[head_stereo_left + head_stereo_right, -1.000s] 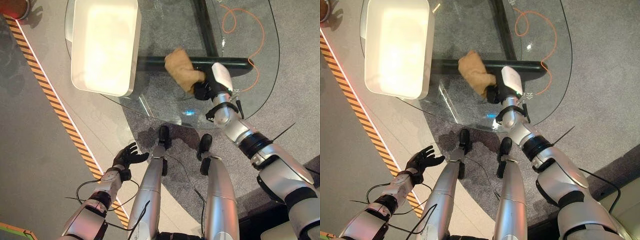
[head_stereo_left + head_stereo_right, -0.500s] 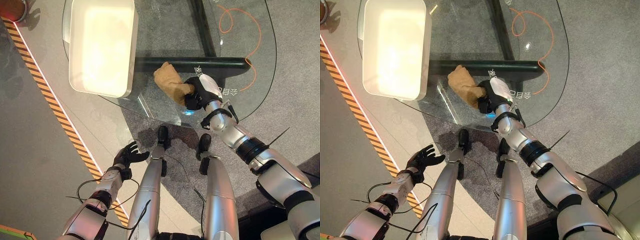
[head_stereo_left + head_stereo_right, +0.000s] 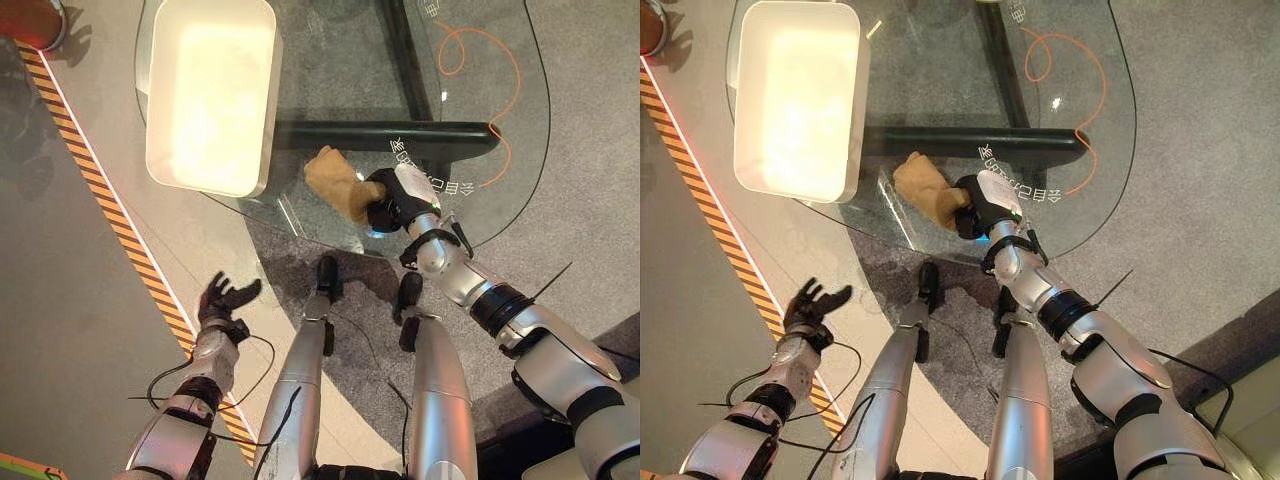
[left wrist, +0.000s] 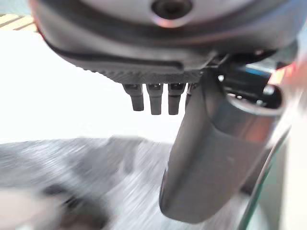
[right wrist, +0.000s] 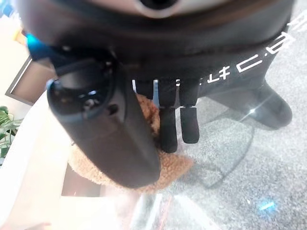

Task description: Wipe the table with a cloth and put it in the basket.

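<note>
A tan fluffy cloth [image 3: 334, 181] is held bunched above the glass table [image 3: 340, 70] close to its near edge. My right hand [image 3: 396, 197] sits at the cloth's right end, thumb and fingers closed on it; in the right wrist view the cloth [image 5: 165, 167] shows between the thumb and the fingers [image 5: 169, 129]. The cream rectangular basket [image 3: 263, 130] stands on the table's left part, a short way left of the cloth. My left hand [image 3: 221, 299] hangs low at the left over the floor, fingers spread and holding nothing.
A black base beam [image 3: 440, 133] runs under the glass just beyond the cloth. An orange cable [image 3: 503, 60] loops on the table's right part. Orange-and-black striped tape [image 3: 110, 215] crosses the floor at the left. A red object [image 3: 28, 18] sits at the far left.
My right hand has carried the cloth above the glass towards the near edge and to the left. My left hand has swung left and turned its fingers upward.
</note>
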You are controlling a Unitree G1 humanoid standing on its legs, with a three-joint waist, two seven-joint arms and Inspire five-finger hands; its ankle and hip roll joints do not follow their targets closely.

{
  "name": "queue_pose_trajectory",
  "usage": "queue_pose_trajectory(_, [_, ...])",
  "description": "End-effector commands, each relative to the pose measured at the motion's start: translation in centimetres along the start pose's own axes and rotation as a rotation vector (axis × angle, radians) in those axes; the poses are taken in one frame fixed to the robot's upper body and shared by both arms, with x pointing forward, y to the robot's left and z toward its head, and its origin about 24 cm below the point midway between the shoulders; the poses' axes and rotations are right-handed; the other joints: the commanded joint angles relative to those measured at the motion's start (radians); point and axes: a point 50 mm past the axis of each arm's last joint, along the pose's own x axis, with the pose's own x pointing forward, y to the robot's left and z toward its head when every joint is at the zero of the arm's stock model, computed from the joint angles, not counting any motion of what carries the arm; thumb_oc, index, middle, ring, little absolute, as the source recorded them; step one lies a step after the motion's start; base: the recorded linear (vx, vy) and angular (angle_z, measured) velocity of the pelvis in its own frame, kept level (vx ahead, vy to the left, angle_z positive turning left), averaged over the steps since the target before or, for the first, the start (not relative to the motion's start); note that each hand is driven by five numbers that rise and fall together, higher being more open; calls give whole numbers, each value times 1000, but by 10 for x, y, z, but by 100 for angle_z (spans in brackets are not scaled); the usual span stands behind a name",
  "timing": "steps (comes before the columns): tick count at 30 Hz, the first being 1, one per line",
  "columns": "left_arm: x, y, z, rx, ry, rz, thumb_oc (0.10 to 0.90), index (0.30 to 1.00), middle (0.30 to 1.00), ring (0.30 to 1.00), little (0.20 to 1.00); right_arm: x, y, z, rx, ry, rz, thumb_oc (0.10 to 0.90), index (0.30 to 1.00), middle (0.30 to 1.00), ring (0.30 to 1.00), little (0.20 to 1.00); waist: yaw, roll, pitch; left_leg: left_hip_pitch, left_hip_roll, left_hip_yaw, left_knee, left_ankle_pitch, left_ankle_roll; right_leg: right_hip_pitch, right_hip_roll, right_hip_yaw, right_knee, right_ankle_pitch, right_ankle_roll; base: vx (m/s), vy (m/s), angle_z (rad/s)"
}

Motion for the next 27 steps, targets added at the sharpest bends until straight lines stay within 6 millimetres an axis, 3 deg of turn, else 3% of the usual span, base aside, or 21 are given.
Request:
queue_pose_trajectory(1, [8,28,41,-179,-184,258,800,900,900,900,900,11,-21,47,174,-171,-168,100,300,300,300,200,27,11,-23,9,-33,96,116,-128,41,15,25,-32,-83,29,15,0,0,0])
queue_pose_trajectory(7, [2,22,94,-388,-424,345,800,900,900,900,900,11,-36,48,301,-146,-289,100,300,300,300,200,31,8,-23,9,-32,85,110,-124,38,17,31,-31,-77,26,14,0,0,0])
queue_pose_trajectory(12, [-16,6,130,-437,-639,283,800,900,900,900,900,6,-48,54,372,-166,-367,100,300,300,300,200,33,7,-23,2,-34,77,106,-123,38,13,40,-25,-78,22,13,0,0,0])
queue_pose_trajectory(17, [-45,-27,155,-517,-789,-2,800,900,900,900,900,-4,-56,57,448,-212,-417,100,300,300,300,200,32,4,-23,-2,-38,71,103,-129,43,14,48,-19,-86,20,15,0,0,0])
queue_pose_trajectory(21, [-83,-69,175,-571,-836,-411,800,900,900,900,900,-16,-65,62,524,-287,-436,100,300,300,300,200,24,-6,-23,-12,-39,71,108,-134,52,6,56,-16,-84,24,19,1,-43,-1])
queue_pose_trajectory(27, [-112,-94,168,-623,-772,-793,800,900,900,900,900,-35,-64,71,594,-402,-441,100,300,300,300,200,5,-17,-23,-15,-43,71,110,-137,63,2,61,-13,-86,33,22,0,-12,-2])
